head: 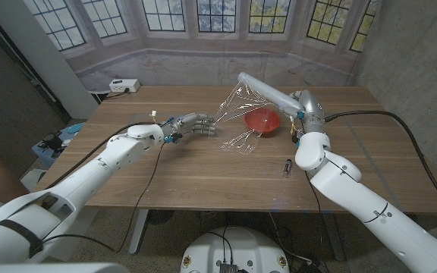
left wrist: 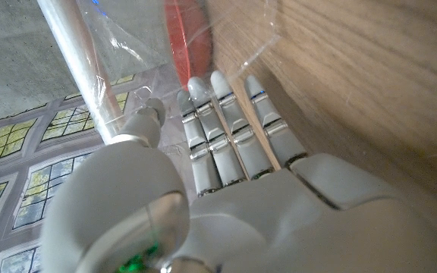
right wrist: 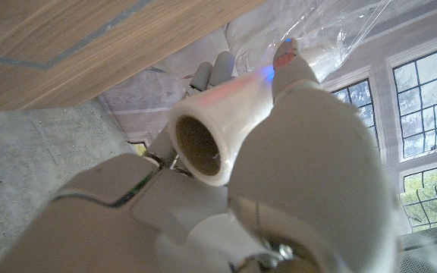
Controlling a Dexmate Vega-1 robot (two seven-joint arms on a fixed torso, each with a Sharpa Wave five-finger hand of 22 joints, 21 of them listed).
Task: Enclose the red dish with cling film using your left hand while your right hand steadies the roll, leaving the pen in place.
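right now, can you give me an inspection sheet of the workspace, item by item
Surface: brown wooden table, bare across its front part.
Job's things: red round dish on the table, right of centre; clear cling film sheet stretched from the long white cling film roll out to the left, draped beside and partly over the dish; small dark pen lying in front of the dish, apart from it.
Clutter: white box at the far left edge.
Hands: left hand holds the film's free end; right hand grips the roll's end, lifted off the table.
Cables: black cable trailing over the right side.
Surroundings: leaded windows behind the table; grey walls.
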